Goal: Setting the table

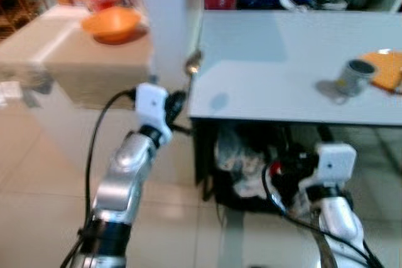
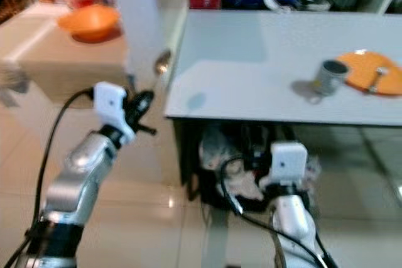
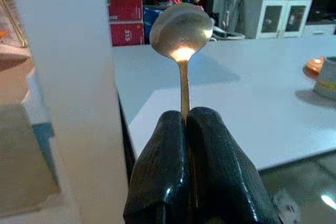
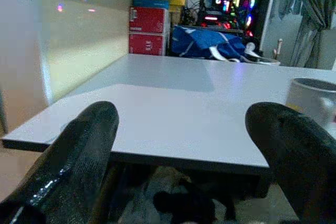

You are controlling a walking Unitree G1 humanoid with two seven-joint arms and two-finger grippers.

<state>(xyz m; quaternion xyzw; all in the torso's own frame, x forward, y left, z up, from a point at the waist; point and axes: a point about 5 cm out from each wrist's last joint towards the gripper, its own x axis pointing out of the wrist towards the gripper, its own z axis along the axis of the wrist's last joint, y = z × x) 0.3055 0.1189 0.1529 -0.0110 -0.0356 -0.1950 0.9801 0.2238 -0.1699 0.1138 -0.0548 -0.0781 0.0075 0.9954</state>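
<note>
Spoon (image 3: pixel 181 32) stands bowl-up, its handle pinched between the closed fingers of the left gripper (image 3: pixel 187 124) just off the white table's (image 1: pixel 270 73) near-left corner. Right gripper (image 4: pixel 184 145) hangs spread wide in front of the table edge. On the table, a grey mug (image 1: pixel 355 76) sits beside an orange plate (image 1: pixel 388 67) whose contents are too blurred to tell.

The spoon (image 3: pixel 181 45) had its lower handle hidden between the closed fingers of the left pincer (image 3: pixel 187 124). The orange plate (image 1: pixel 386 69) ran off the head view's edge, and the small item lying on it was too blurred to name. Clutter beneath the white surface (image 1: pixel 276 61) lay dark and indistinct.
</note>
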